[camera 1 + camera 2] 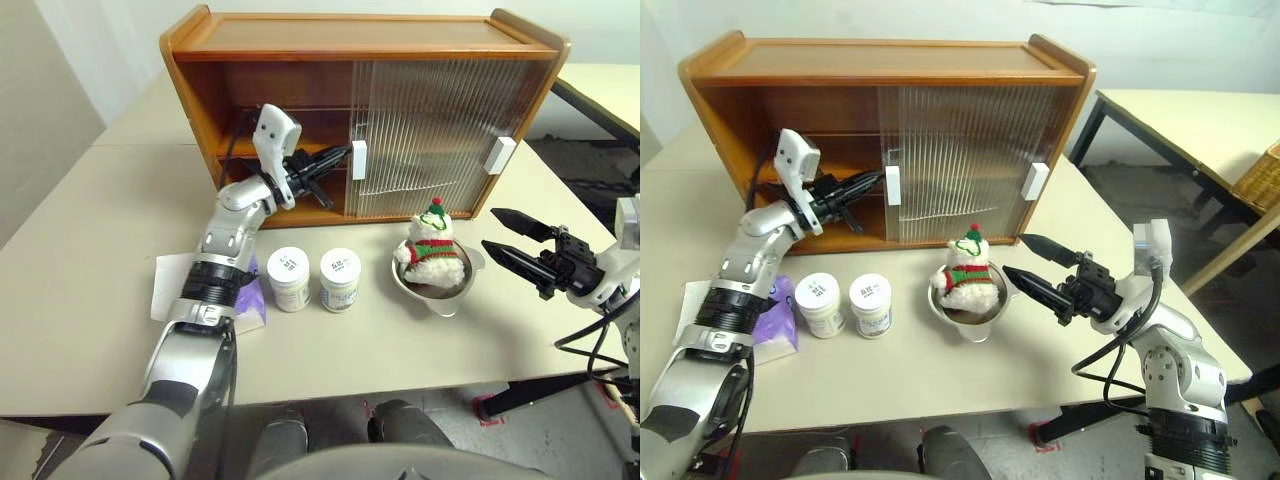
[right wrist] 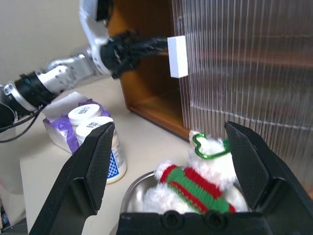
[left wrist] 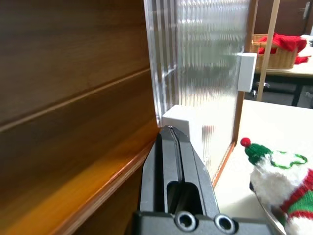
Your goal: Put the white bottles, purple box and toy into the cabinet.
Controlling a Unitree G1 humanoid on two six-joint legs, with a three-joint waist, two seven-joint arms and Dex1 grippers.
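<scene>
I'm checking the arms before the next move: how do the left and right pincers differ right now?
The left pincer has its black fingers pressed together; the right pincer has them spread wide. The left sits at the white rectangular handle of the orange-brown wooden cabinet; the right hangs beside the small white plush snowman toy, touching nothing. Neither holds anything.

Left gripper (image 1: 340,154) at cabinet (image 1: 360,60) handle (image 1: 358,159) — 2 bottles (image 1: 313,279) below.

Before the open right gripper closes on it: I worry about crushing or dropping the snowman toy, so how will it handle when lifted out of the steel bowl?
The toy looks fluffy, so it will probably squash between the right gripper's fingers rather than break. It is likely light for its size. It sits loosely in the steel bowl, which may shift or tip if the plush drags on it.
</scene>
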